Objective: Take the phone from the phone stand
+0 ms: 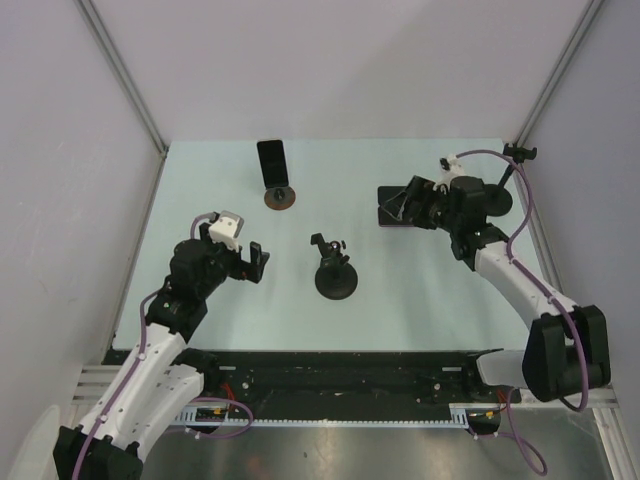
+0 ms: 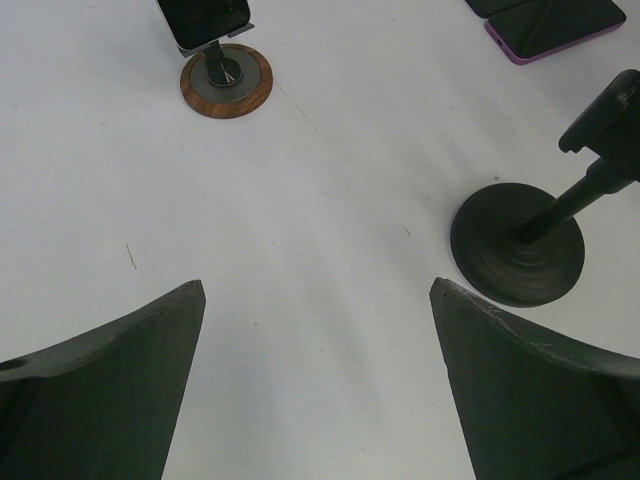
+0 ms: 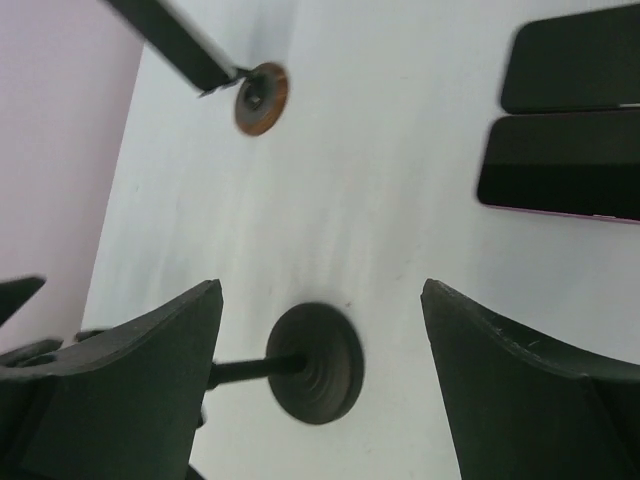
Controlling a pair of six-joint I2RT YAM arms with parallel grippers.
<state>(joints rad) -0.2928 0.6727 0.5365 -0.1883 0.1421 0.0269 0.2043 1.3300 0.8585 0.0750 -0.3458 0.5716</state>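
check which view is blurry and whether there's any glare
Right wrist view: smeared, black stand and wooden-base stand soft-edged. Left wrist view: sharp, only faint shadows. Top external view: even light, no glare on the table.

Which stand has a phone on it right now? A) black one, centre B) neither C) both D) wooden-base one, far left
D: the phone sits upright on the wooden-base stand, while the black stand has an empty clamp.
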